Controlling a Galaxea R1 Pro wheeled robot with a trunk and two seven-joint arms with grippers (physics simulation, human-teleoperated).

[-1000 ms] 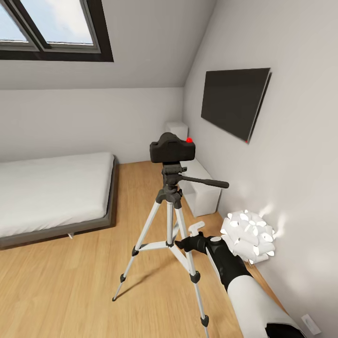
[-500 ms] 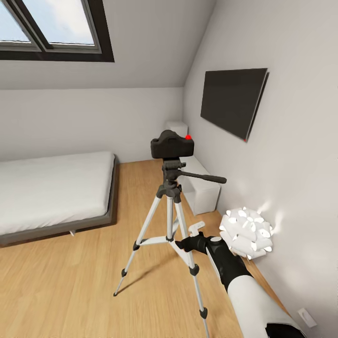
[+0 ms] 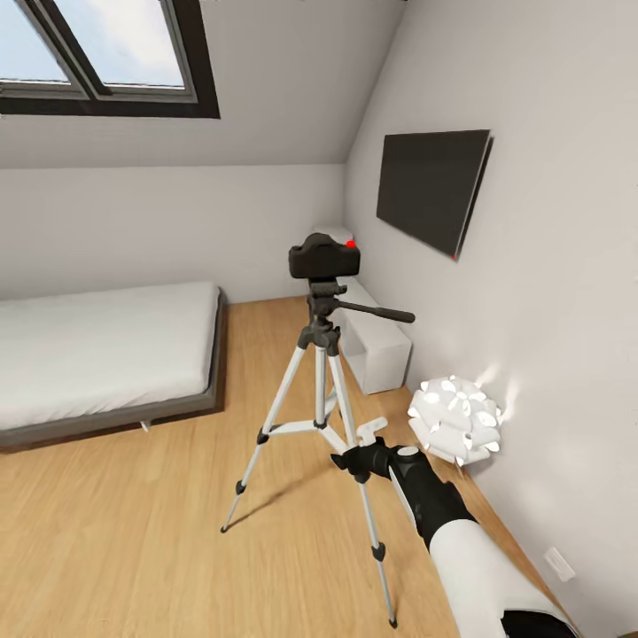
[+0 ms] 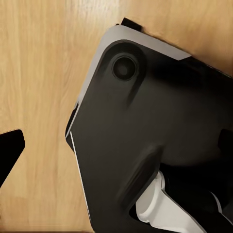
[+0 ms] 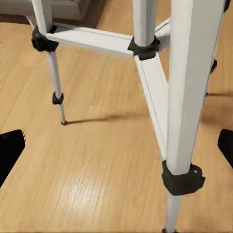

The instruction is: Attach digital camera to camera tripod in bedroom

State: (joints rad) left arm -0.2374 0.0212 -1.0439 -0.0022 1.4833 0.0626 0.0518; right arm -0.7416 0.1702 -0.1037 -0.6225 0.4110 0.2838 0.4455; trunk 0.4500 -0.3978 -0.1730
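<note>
Digital camera (image 3: 325,259) sits seated on the head of the camera tripod (image 3: 321,390), which stands on the wood floor (image 3: 133,523) between the bed (image 3: 97,354) and the wall-mounted screen (image 3: 430,188). Right claw (image 3: 353,462) hangs beside a tripod leg, fingers spread apart, gripping nothing. Left claw: state cannot be told.

A home attic bedroom: a sloped white ceiling with a dark-framed skylight (image 3: 97,58), a low bed (image 3: 106,359) at left, a wall-mounted television (image 3: 430,190) at right, light wood floor (image 3: 133,532).
</note>
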